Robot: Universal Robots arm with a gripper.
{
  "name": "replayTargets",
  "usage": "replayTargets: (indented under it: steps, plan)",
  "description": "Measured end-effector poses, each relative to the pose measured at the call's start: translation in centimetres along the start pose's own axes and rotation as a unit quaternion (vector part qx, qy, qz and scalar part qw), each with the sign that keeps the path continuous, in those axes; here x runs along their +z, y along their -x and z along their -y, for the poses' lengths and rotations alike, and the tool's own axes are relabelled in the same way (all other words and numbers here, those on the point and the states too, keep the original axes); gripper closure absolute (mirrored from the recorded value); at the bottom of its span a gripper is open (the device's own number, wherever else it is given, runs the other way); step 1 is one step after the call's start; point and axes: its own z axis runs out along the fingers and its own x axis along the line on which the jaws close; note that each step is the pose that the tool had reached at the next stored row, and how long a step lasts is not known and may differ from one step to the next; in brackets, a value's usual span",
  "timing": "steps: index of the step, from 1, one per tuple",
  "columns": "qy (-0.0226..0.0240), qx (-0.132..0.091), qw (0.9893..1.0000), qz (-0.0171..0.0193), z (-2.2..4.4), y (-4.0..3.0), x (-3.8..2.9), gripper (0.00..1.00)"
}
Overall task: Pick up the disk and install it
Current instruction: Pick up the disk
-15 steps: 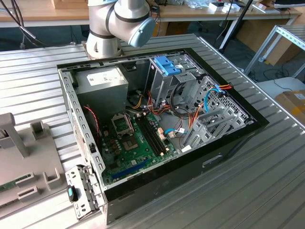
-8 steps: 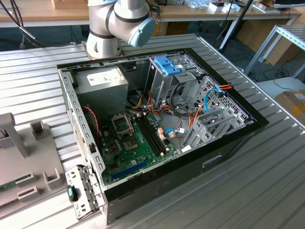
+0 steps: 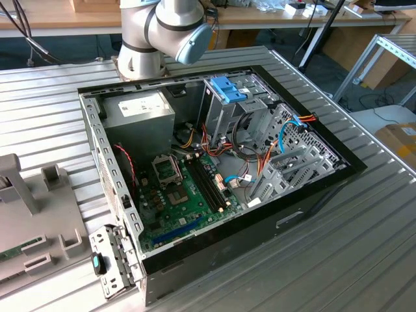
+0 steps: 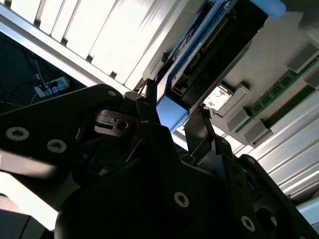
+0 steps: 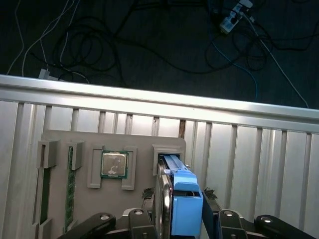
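The gripper point(image 5: 178, 194) stands open around the disk point(image 5: 187, 211). One finger point(image 5: 148, 192) is on each side of the light-blue carrier frame, and a slim gap shows on both sides, so neither seems to press on it yet. In the second wrist view the same holds: the gripper point(image 4: 175, 104) brackets the near end of the disk point(image 4: 199, 55).

The disk stands on edge, its flat faces turned to the fingers. Its long axis runs straight away from the gripper into a slot of the grey holder point(image 5: 144, 142), where its far end appears to be seated. The disk thus lies directly ahead, in line with the gripper's reach.

Beside that slot, the holder's other recesses carry a square processor chip point(image 5: 113, 165) and a green memory stick point(image 5: 70, 189). The holder rests on the ribbed metal table point(image 5: 249, 164), and beyond the table's edge cables point(image 5: 99, 45) lie on the dark floor.

In the exterior view the arm point(image 3: 162, 26) rises behind the open computer case point(image 3: 312, 195), which lies on its side on the table. The motherboard point(image 3: 188, 188) is laid bare inside it, and the tall drive cage point(image 3: 221, 120) stands at the case's far side.
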Motion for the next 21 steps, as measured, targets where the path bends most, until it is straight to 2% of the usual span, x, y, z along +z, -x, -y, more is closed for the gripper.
replayTargets:
  steps: [4,5,6,7,19,20,21]
  plan:
    - [0.0,0.0,1.0,0.0,0.0,0.0,0.01,0.5]
    - [0.0,0.0,1.0,0.0,0.0,0.0,0.01,0.58]
    - [0.0,0.0,1.0,0.0,0.0,0.0,0.01,0.58]
    - [0.0,0.0,1.0,0.0,0.0,0.0,0.01,0.63]
    - [0.0,0.0,1.0,0.0,0.0,0.0,0.04,0.63]
    - [-0.0002,0.0,1.0,0.0001,0.0,0.0,0.06,0.62]
    - [-0.0001,0.0,1.0,0.0,0.0,0.0,0.06,0.55]
